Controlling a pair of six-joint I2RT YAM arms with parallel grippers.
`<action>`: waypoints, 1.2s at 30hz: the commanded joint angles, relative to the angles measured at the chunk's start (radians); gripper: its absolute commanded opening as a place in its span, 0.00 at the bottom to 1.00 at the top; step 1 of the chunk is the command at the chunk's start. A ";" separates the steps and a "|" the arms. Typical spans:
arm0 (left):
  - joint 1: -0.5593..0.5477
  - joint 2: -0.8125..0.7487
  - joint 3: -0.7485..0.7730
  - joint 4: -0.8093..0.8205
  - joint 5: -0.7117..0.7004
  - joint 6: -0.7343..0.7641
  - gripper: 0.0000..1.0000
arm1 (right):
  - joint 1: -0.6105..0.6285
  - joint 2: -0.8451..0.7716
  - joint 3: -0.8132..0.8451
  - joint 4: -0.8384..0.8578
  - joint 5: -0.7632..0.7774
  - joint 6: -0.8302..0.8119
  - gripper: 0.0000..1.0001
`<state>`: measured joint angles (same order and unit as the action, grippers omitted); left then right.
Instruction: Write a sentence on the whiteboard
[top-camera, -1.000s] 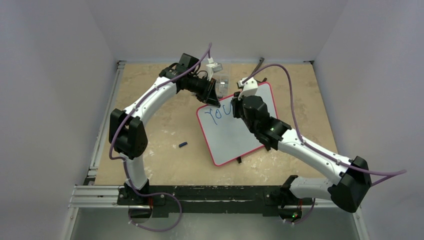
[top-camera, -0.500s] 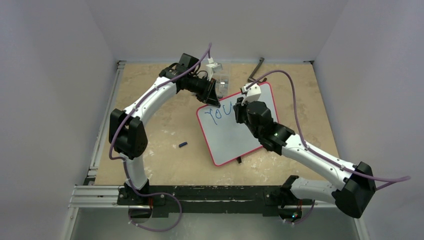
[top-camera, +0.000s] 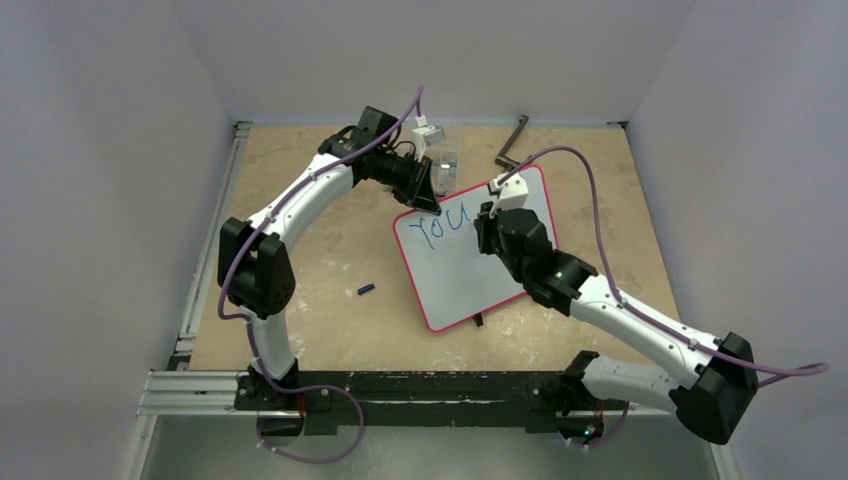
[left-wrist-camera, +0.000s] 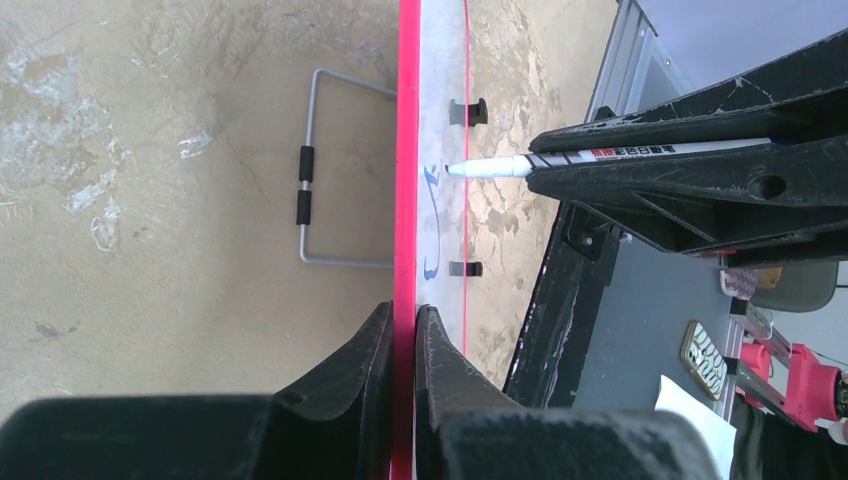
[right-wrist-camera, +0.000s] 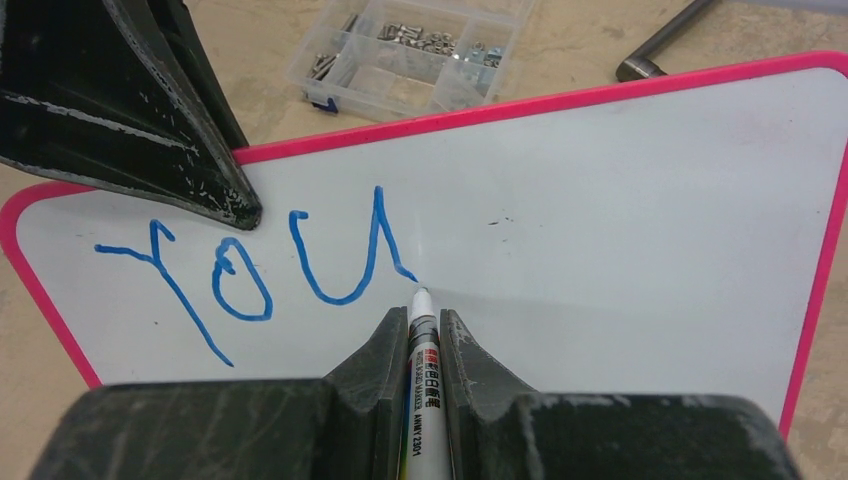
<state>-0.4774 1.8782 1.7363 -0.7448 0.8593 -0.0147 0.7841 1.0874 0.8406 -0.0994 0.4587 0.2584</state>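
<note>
The whiteboard (top-camera: 460, 285) stood between my left gripper's (left-wrist-camera: 402, 330) jaws, pinched by its red frame. My right gripper (right-wrist-camera: 425, 325) clamped a marker (right-wrist-camera: 424, 345), its tip just beyond the sentence (right-wrist-camera: 268, 290), blue "YOU". I couldn't read the marker's label.

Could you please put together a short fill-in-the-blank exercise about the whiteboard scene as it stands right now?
1. The letters on the whiteboard are written in ___ ink.
2. Together they spell the word ___.
3. The right gripper is shut on a marker, whose tip is nearest the letter ___.

Missing words: blue; YOU; U.
</note>
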 joint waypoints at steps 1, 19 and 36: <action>-0.007 -0.042 0.009 0.023 -0.015 0.043 0.00 | -0.004 -0.053 0.021 -0.040 0.051 0.012 0.00; -0.011 -0.049 0.010 0.024 -0.011 0.042 0.00 | -0.098 -0.054 0.083 0.141 0.023 -0.002 0.00; -0.018 -0.050 0.010 0.021 -0.011 0.045 0.00 | -0.127 0.037 0.100 0.194 -0.054 0.000 0.00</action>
<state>-0.4793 1.8767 1.7363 -0.7448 0.8600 -0.0147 0.6655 1.1183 0.8993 0.0402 0.4259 0.2539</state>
